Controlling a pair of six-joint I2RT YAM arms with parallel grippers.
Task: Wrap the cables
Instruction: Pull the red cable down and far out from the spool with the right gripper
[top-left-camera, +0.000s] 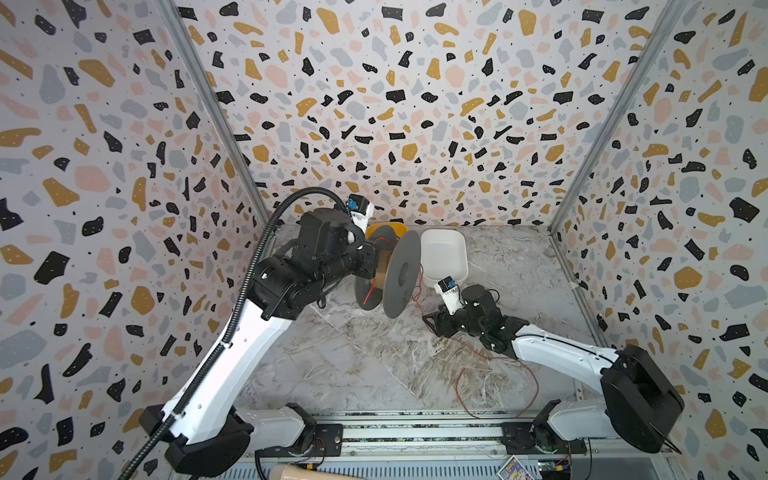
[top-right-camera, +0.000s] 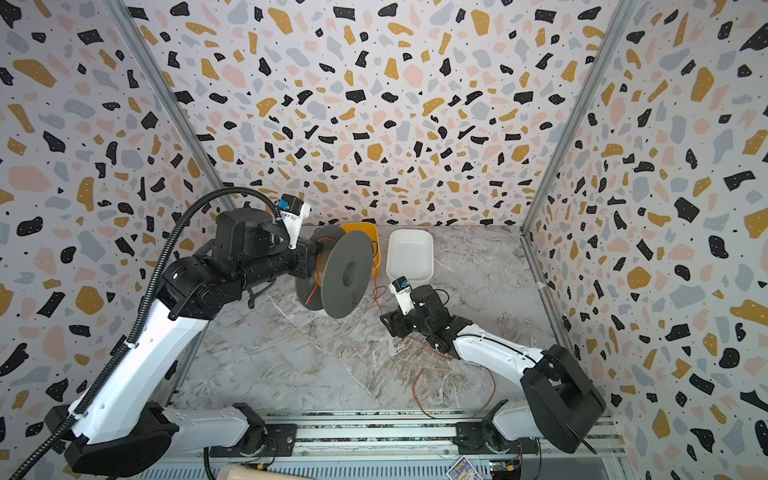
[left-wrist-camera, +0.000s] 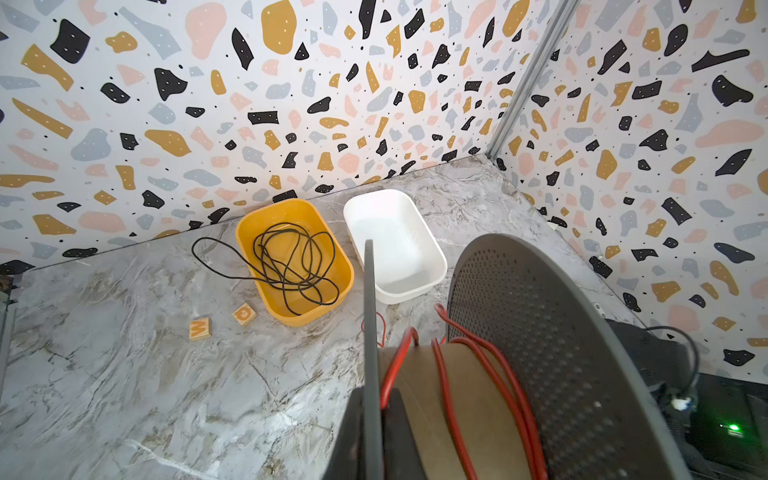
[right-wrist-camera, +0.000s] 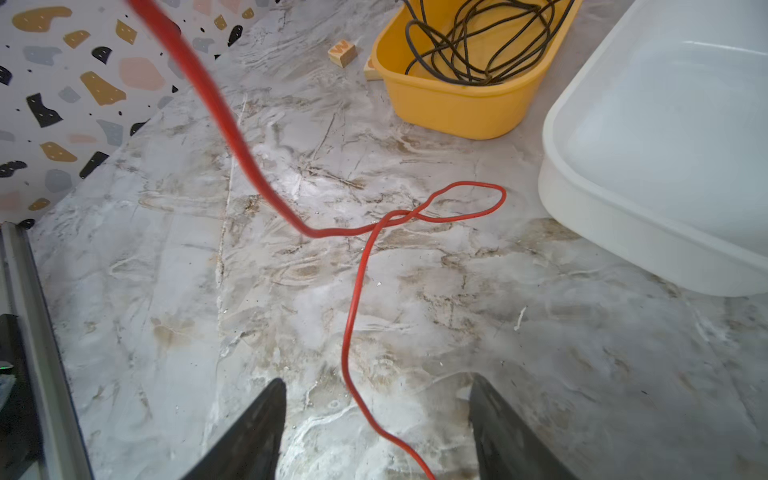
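Two spread fingers (right-wrist-camera: 249, 436), red wire (right-wrist-camera: 351, 316) between

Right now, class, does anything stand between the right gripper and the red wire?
Nothing visible does. The red wire lies on the table, running between the jaws of the open right gripper; the white tub sits aside.

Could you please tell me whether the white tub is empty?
Empty: the white tub shows only its bare floor; the black wire lies mostly in the yellow tub.
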